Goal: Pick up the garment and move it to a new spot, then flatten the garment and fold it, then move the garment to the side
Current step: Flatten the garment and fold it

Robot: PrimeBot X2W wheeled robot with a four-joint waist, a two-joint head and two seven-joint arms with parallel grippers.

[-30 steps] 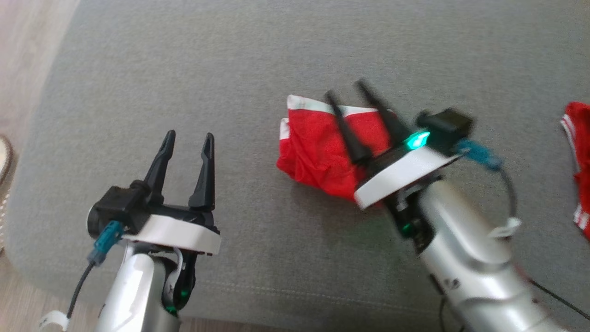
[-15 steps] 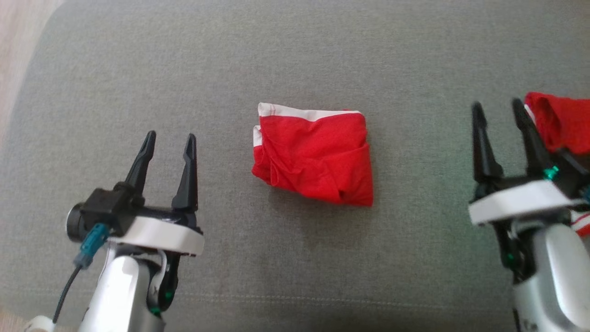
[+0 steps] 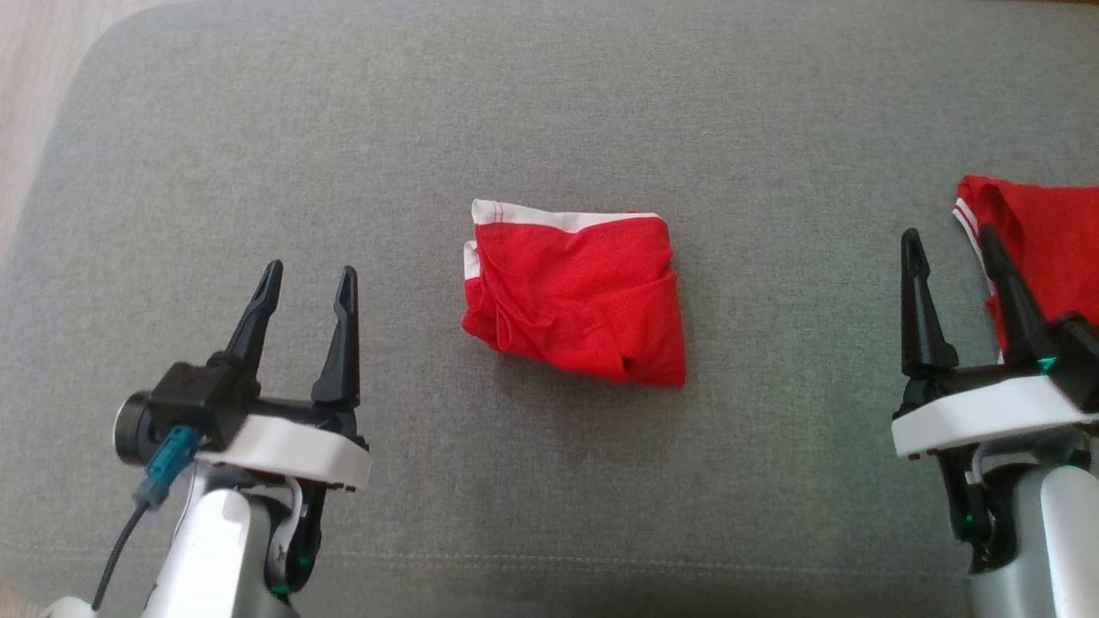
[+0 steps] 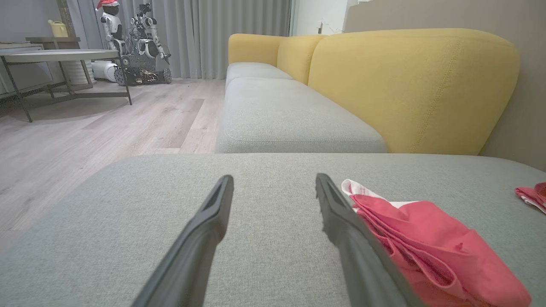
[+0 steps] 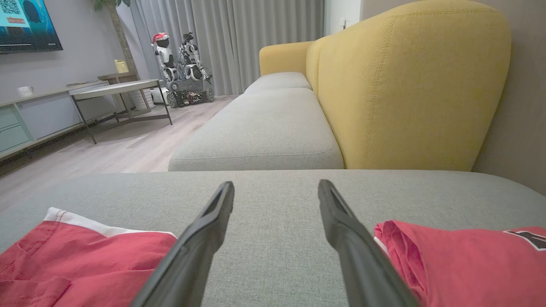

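Nearest, the left gripper (image 3: 310, 270) and right gripper (image 3: 949, 233) hover empty, jaws spread, over the grey woven sofa cushion (image 3: 549, 103). The right one sits just beside a second red-and-white cloth (image 3: 1052, 245), so it could seize the wrong piece; a one-sided pinch might also spill the loose folds. Between them, mid-cushion, lies the folded red garment with white trim (image 3: 575, 296), long axis roughly left-right, white band facing away.
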